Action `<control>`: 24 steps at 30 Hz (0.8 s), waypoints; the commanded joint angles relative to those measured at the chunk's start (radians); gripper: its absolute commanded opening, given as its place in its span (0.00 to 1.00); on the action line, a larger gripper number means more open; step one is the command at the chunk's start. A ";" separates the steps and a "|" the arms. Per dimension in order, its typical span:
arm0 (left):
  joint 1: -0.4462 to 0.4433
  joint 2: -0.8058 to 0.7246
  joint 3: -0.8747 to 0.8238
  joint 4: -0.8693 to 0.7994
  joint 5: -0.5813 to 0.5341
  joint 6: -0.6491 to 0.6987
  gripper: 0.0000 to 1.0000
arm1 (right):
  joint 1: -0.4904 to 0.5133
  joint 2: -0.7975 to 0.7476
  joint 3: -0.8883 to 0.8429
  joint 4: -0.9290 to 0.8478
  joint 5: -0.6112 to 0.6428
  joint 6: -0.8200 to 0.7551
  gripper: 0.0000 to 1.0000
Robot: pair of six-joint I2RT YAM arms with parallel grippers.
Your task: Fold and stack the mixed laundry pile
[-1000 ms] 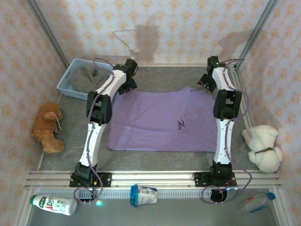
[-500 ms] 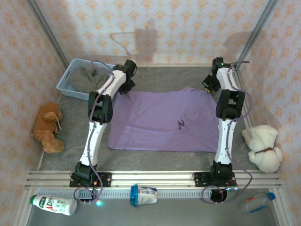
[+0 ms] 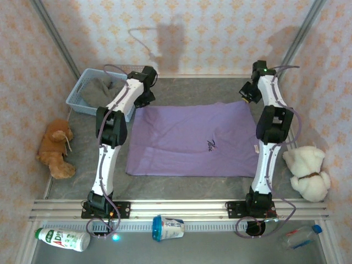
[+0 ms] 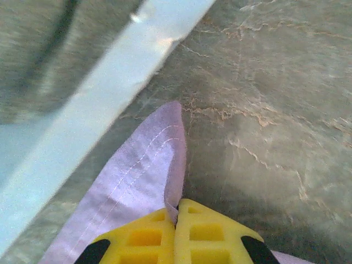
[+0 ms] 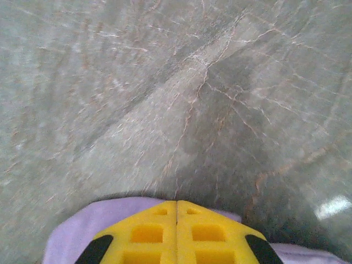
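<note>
Bench (image 3: 192, 88): grey marbled surface, walled on three sides.

T-shirt (image 3: 190, 140): lavender-purple, spread nearly flat in the middle of the bench, between the two arms. Small dark print (image 3: 212, 144) faces up, right of centre. Near hem lies straight. Both far corners are drawn toward the end effectors.

Left end effector (image 3: 144, 100): at the far-left corner of the T-shirt, just beside the basket. In the left wrist view the yellow pads (image 4: 144, 236) are pressed together with a fold of purple cloth (image 4: 148, 176) pinched in the seam between them. The stitched hem runs away from the pads, ending in a point on the bench.

Right end effector (image 3: 247, 94): at the far-right corner of the T-shirt. In the right wrist view its pads (image 5: 146, 234) are closed flush against each other, with purple cloth (image 5: 77, 236) bunched at their base on both sides. Bare bench beyond, slightly blurred.

Grey top (image 3: 102, 91): crumpled inside the light blue basket (image 3: 76, 100) at the far-left of the bench, apart from the T-shirt.

Brown plush toy (image 3: 55, 148) by the left wall; cream plush toy (image 3: 307, 171) by the right wall.
</note>
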 commanded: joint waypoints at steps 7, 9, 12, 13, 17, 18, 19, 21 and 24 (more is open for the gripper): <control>-0.037 -0.222 -0.238 -0.020 -0.056 0.051 0.00 | -0.009 -0.271 -0.249 -0.012 0.027 -0.015 0.00; -0.042 -0.268 -0.300 -0.024 -0.075 0.054 0.00 | -0.009 -0.336 -0.334 -0.010 0.031 -0.017 0.00; -0.055 -0.337 -0.389 -0.023 -0.087 0.058 0.00 | -0.009 -0.426 -0.468 -0.006 0.033 -0.013 0.00; -0.061 -0.354 -0.413 -0.025 -0.090 0.058 0.00 | -0.008 -0.453 -0.513 -0.007 0.030 -0.010 0.00; -0.097 -0.414 -0.536 -0.024 -0.087 0.046 0.08 | -0.008 -0.583 -0.710 -0.029 0.037 -0.011 0.02; -0.103 -0.423 -0.565 -0.026 -0.086 0.038 0.25 | -0.008 -0.612 -0.751 -0.028 0.047 -0.008 0.10; -0.106 -0.429 -0.587 -0.026 -0.087 0.025 0.46 | -0.008 -0.632 -0.790 -0.029 0.073 -0.003 0.25; -0.105 -0.440 -0.619 -0.019 -0.083 0.010 0.60 | -0.009 -0.672 -0.848 -0.015 0.126 0.012 0.46; -0.104 -0.428 -0.587 -0.006 -0.078 0.005 0.60 | -0.008 -0.649 -0.831 0.025 0.094 0.018 0.48</control>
